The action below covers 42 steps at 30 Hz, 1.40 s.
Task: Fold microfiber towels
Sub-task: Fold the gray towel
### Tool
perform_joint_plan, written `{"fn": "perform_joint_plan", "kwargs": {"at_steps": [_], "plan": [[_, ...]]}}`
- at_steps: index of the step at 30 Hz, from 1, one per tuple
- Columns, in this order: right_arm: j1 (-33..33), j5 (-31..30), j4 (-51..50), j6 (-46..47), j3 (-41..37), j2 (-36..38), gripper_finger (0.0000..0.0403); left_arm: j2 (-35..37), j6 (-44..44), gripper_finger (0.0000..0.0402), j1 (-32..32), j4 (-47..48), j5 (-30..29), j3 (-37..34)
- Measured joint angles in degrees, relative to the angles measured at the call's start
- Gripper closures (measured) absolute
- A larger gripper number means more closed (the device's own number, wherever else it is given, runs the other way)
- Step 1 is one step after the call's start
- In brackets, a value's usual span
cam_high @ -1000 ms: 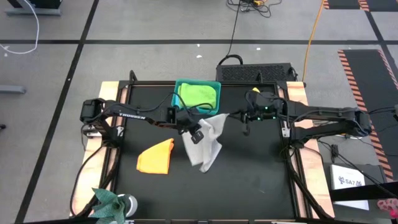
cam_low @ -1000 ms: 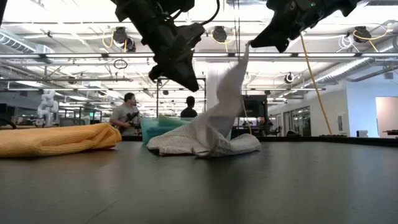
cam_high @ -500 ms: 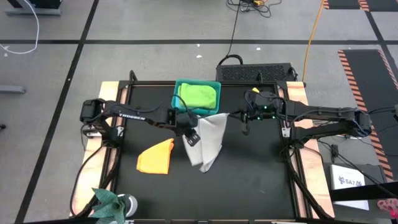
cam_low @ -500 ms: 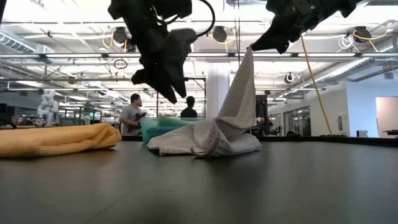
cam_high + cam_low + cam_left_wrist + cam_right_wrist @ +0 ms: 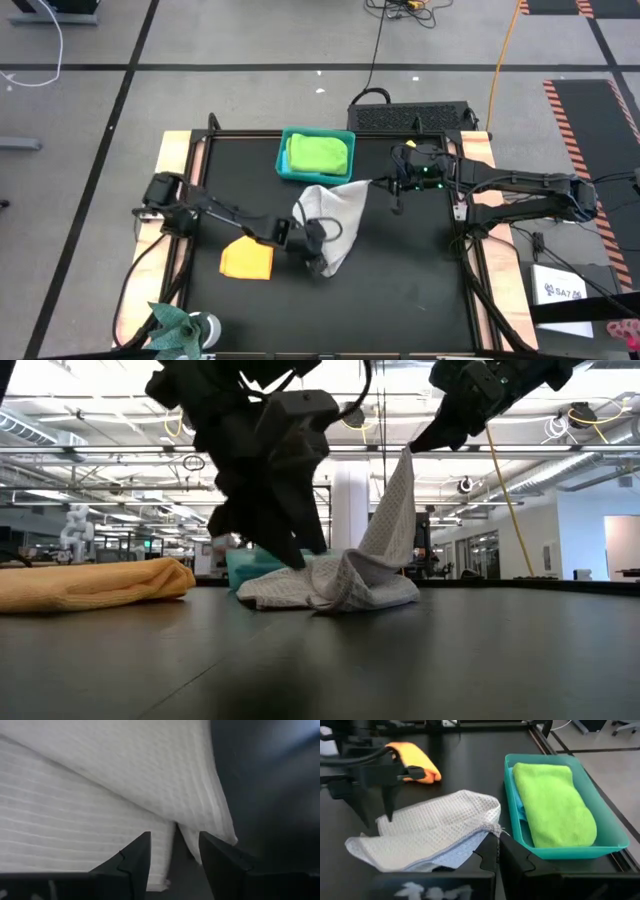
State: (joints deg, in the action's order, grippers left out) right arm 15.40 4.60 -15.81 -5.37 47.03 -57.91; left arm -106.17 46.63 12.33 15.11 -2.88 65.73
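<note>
A light grey towel point(image 5: 338, 215) lies crumpled at the table's middle, with its far right corner lifted. My right gripper point(image 5: 497, 836) is shut on that corner. My left gripper point(image 5: 320, 250) stands open, pointing down at the towel's near end point(image 5: 165, 820), whose edge shows between the fingers. An orange-yellow towel point(image 5: 247, 258) lies folded on the table to the left. A lime green towel point(image 5: 320, 153) lies folded in the teal bin point(image 5: 283, 150), on top of a bit of light blue cloth point(image 5: 519, 812). My left gripper has its open fingers point(image 5: 132, 862) close over the towel's near edge; I cannot tell whether they touch it. My right gripper pinches the grey towel's far right corner point(image 5: 492, 826) between its two fingers, slanting down from the table's right. The cloth hangs from it in a fairly taut sheet point(image 5: 395, 510), and the rest lies bunched on the table.
The teal bin stands at the far middle of the table. A green plant-like ornament point(image 5: 178, 325) sits at the near left corner. A black box point(image 5: 410, 115) lies beyond the far edge. Bare black tabletop point(image 5: 410, 280) lies to the near right.
My left gripper has opened, swung toward the table's near edge and sunk to the grey towel's near end. My right gripper has kept its hold in place. The hanging part of the towel has spread from a narrow twisted strand into a wider sheet.
</note>
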Motion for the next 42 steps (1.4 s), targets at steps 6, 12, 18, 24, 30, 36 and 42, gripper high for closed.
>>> {"fn": "perform_joint_plan", "kwargs": {"at_steps": [6, 12, 18, 24, 30, 36, 42], "plan": [[0.0, 1.6, -0.6, -0.9, 0.0, 0.0, 0.0403, -2.9, -4.4, 0.0234, 3.0, -2.1, 0.1, 0.1], [0.0, 1.6, -0.9, -1.6, 0.0, 0.0, 0.0403, -3.4, -18.0, 0.0234, 5.0, -1.9, -0.5, 0.1], [0.0, 1.6, -1.0, -2.0, 0.0, 0.0, 0.0403, -3.5, -31.9, 0.0234, 5.7, -2.4, -4.3, 0.1], [0.0, 1.6, -1.0, -2.0, 0.0, 0.0, 0.0403, -3.5, -37.1, 0.0234, 5.8, -2.9, -3.6, 0.1], [0.0, 1.5, -1.0, -2.0, 0.0, 0.0, 0.0403, -3.5, -44.4, 0.0234, 7.1, -2.9, -2.8, 0.1], [0.0, 1.4, -1.0, -1.4, 0.0, 0.0, 0.0403, -3.5, -45.6, 0.0234, 7.5, -2.9, -5.6, 0.1], [0.0, 1.4, -1.0, -1.4, 0.0, 0.0, 0.0403, -4.1, -46.5, 0.0234, 7.5, -3.4, -6.1, 0.1]]}}
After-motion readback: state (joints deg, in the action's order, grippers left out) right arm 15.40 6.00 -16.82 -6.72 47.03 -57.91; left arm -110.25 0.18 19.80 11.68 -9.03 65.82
